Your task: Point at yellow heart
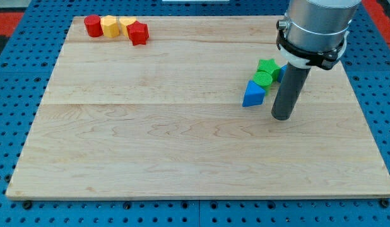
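- Wooden board (182, 145): nearest, largest item.
- My tip (282, 117): bare rod, no jaws; just right of blue triangle (252, 94), below green blocks (265, 71).
- Yellow heart (126, 24): far top-left, between yellow block (110, 26) and red block (138, 33); red cylinder (93, 26) leftmost.

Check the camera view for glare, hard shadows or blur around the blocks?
Camera view: lighting even and soft, faint sheen on the wooden board, no blown-out glare. Shadows are weak, just a slight one under my tip. Focus is sharp on the yellow blocks at the view's top left and the blue triangle. The arm's top is cropped.
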Available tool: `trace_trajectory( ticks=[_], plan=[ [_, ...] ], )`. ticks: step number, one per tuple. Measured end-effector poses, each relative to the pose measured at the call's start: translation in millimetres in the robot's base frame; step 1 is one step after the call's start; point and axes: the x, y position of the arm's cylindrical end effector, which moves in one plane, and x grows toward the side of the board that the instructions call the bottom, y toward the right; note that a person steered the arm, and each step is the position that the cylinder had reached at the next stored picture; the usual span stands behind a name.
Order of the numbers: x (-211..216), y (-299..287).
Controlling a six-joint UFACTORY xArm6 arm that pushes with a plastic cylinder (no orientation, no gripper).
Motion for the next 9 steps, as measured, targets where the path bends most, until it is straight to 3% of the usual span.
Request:
trace_trajectory(
  ticks=[4,5,7,9],
  plan=[
    [5.0,3.6],
    [44.5,-18.2],
    [59.2,-188.6],
    [-15.0,-233.4]
  ],
)
